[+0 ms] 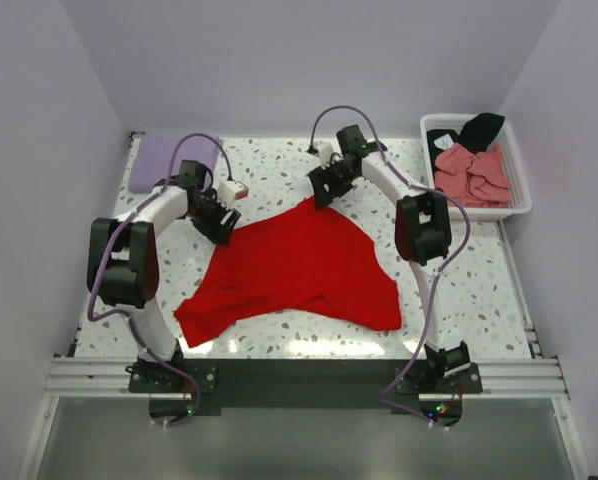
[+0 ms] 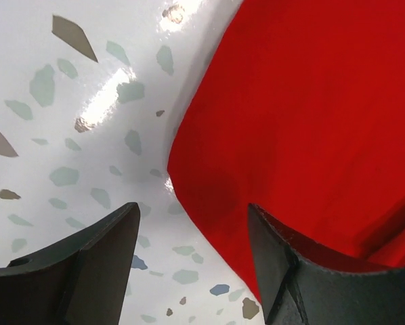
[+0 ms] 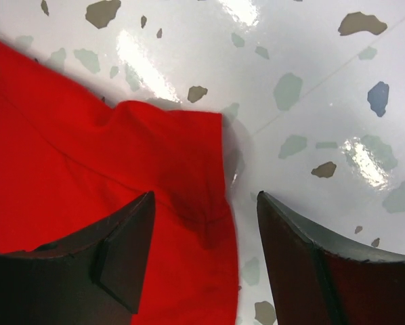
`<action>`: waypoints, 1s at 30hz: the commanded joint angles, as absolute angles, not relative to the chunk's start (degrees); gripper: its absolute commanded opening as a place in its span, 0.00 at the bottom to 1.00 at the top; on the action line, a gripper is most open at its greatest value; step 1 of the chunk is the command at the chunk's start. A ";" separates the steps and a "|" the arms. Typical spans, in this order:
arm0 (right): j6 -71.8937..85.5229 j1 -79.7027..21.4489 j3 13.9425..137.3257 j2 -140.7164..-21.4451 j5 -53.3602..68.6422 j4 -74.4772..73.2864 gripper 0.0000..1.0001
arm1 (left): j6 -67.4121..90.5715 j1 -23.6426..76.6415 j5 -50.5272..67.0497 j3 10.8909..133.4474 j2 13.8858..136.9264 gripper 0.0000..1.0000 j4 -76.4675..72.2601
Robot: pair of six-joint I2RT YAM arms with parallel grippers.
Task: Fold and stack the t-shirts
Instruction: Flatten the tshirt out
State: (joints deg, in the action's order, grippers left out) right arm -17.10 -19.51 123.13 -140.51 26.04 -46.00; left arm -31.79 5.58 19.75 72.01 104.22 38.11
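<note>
step in hand, as i read it: spreading the red t-shirt [image 1: 304, 265] flat ahead of its first fold. it lies opened but rumpled on the middle of the desk [image 1: 279, 165], with one lobe trailing toward the near left and another toward the near right.

left claw [image 2: 192, 211]: jaws apart, low over the shirt's far-left edge. the cloth border runs between the two fingers and nothing is pinched.

right claw [image 3: 204, 198]: jaws apart too, straddling the far corner of the cloth where a stitched edge ends. it is not clamped on anything. can't tell whether that corner is sleeve or hem.

other t-shirts:
- a lavender one [image 1: 169, 160] lies flat at the far left corner of the desk, well apart from the red.
- a salmon-pink one [image 1: 474, 172] and a black one [image 1: 479, 128] sit heaped in the white basket [image 1: 520, 205] at the far right.

my guess is one piece done, the red in work and two waiting.

next move, as i'd plan it:
- lower each claw until one finger slips under the cloth edge.
- close on a single layer.
- draw both corners outward together to flatten the body.

risks:
- catching two layers in one pinch.
- a finger pushing the edge away on the glossy desk instead of getting under it.
</note>
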 commanded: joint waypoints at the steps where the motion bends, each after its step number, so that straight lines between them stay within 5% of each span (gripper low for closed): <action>1: -16.17 -19.86 125.16 -141.24 29.96 -44.03 0.65 | -29.18 5.36 17.23 70.23 103.71 0.70 34.11; 7: -15.03 -19.95 123.57 -142.64 34.62 -44.38 0.52 | -26.55 5.45 18.45 69.87 107.75 0.70 31.30; 11: -14.68 -19.43 125.33 -143.09 39.10 -46.05 0.00 | -25.40 5.45 21.08 72.94 111.43 0.63 31.55; 14: -13.80 -17.58 124.90 -140.90 40.78 -45.62 0.00 | -25.75 4.31 24.16 75.58 111.54 0.32 33.22; 15: -13.28 -16.80 124.54 -138.37 40.69 -44.83 0.00 | -25.84 3.87 24.34 76.28 111.01 0.13 33.48; 17: -11.44 -13.81 122.88 -135.54 40.96 -41.68 0.00 | -25.31 1.60 24.52 78.13 108.47 0.01 32.96; 24: -12.39 -8.79 126.65 -127.63 42.71 -45.17 0.00 | -30.14 0.00 30.14 83.14 100.47 0.00 35.51; 30: -19.50 -8.79 114.98 -113.75 43.42 -49.21 0.00 | -38.55 0.52 32.95 81.31 90.28 0.00 39.96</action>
